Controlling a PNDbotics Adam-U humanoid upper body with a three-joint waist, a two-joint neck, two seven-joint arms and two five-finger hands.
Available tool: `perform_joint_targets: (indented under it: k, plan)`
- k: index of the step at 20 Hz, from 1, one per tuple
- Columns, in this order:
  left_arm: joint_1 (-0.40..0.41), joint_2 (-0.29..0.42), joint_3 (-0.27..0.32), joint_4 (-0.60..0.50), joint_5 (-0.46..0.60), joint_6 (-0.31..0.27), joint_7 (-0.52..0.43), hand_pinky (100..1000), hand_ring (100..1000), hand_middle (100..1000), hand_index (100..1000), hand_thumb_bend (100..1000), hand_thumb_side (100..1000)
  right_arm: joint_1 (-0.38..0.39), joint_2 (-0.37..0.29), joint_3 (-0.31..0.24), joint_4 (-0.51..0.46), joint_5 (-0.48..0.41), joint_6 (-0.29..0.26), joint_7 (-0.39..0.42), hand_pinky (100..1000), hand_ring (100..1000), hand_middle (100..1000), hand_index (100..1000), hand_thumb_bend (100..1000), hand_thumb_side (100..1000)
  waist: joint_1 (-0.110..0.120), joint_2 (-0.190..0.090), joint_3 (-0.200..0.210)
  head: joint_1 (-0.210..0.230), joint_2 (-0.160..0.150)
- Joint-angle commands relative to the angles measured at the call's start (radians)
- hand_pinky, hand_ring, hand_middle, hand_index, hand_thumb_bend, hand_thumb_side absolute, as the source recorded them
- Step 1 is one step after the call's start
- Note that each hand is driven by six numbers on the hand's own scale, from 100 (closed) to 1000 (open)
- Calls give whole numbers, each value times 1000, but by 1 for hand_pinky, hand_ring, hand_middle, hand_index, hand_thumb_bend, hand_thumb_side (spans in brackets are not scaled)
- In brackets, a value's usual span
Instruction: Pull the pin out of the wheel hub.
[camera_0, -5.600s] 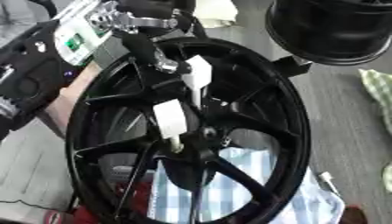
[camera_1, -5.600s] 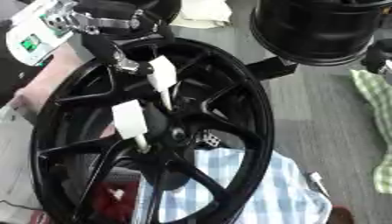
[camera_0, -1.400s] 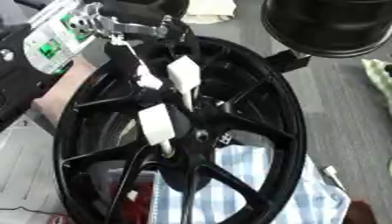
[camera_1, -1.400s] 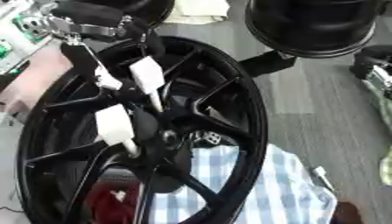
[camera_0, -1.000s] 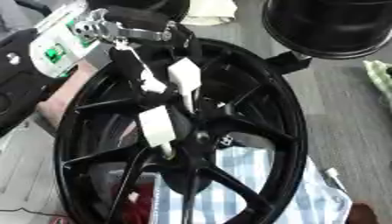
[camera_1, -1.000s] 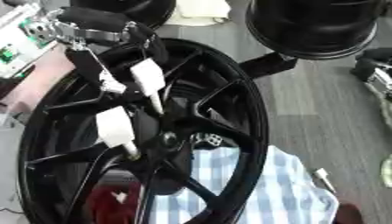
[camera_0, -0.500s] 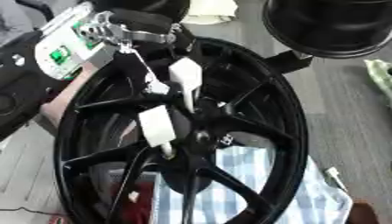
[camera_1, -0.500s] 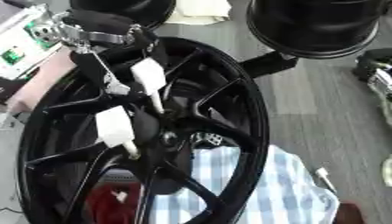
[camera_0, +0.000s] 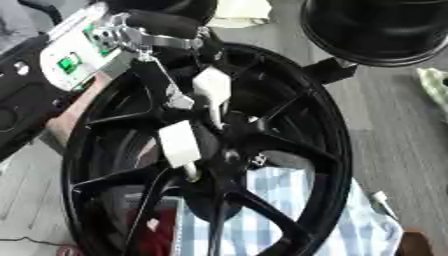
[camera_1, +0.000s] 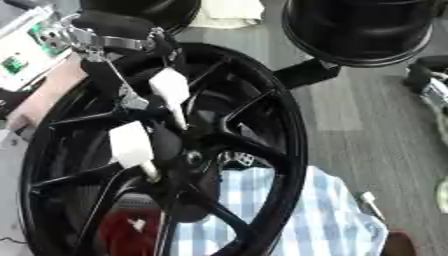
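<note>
Wheel (camera_0: 306, 150) glossy black, spokes incl. Cloth (camera_1: 289, 210) under it blue/white check. Hand (camera_0: 188, 115) black w/ white pads (camera_0: 179, 142) and silver links. Board (camera_0: 74, 52) white w/ green parts. Red patch (camera_1: 122, 227) behind low spokes. Floor (camera_1: 350, 115) grey streaked carpet. Second rim (camera_1: 359, 27) black.

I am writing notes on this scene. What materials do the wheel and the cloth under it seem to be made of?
The wheel looks like cast metal with a glossy black painted finish: its rigid spokes and rim carry soft highlights. The exact metal cannot be told. The cloth looks like a thin woven fabric, perhaps cotton: it has a blue and white check pattern and lies in soft folds.
</note>
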Motion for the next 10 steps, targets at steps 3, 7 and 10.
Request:
perform_joint_targets:
  k: [3, 7, 10]
  plan:
    - [-20, 19, 17, 9, -5, -260, -269, 754, 729, 547, 678, 128, 169, -15, -17, -11, -11, 2, -1, -4, 874, 731, 725, 704, 333, 257, -6, -17, 1, 3, -16]
    - [-26, 14, 26, 3, 45, -217, -269, 731, 667, 465, 580, 100, 150, -14, -16, -11, -11, 3, -1, -4, 874, 731, 725, 705, 332, 257, -7, -17, 2, 5, -18]
    - [-33, 11, 30, -9, 84, -178, -269, 707, 622, 424, 519, 100, 179, -14, -17, -11, -11, 4, -2, -4, 874, 732, 725, 705, 332, 257, -7, -17, 3, 6, -18]
